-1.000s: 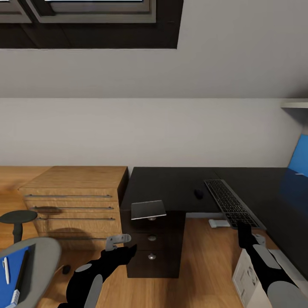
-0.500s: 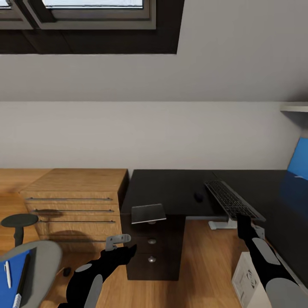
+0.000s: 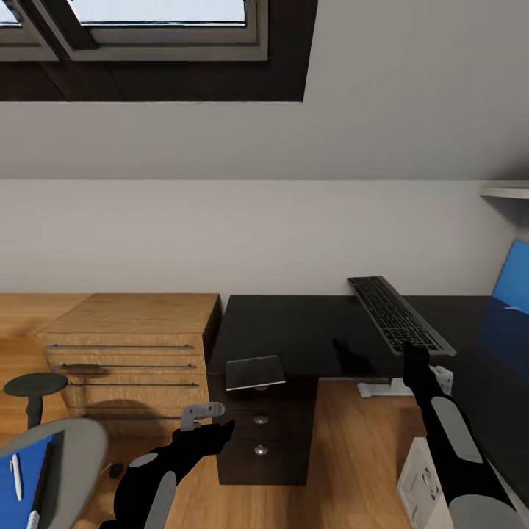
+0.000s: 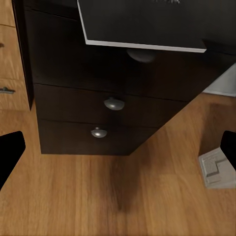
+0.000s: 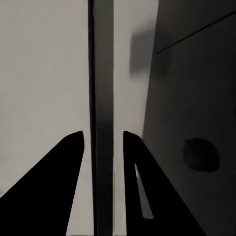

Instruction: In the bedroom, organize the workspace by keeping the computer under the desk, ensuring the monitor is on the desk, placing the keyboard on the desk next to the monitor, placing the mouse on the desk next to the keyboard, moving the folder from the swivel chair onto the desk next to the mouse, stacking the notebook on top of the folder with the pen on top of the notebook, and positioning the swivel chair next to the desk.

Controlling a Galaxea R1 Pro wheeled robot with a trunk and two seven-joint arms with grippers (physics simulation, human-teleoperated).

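Above desk [image 3: 294,330], right tool [image 3: 413,351] clamped on keyboard [image 3: 397,314] edge.

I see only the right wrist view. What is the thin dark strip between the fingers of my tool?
Observer: The keyboard, edge-on. The right tool grips its near end, and its shadow falls on the desk below.
Operator: Where is the folder?
Observer: The blue folder lies on the swivel chair at the robot's left, with a white pen on it.
Operator: Is the left tool free?
Observer: Yes. The left tool is open and empty, above the floor before the dark drawers.
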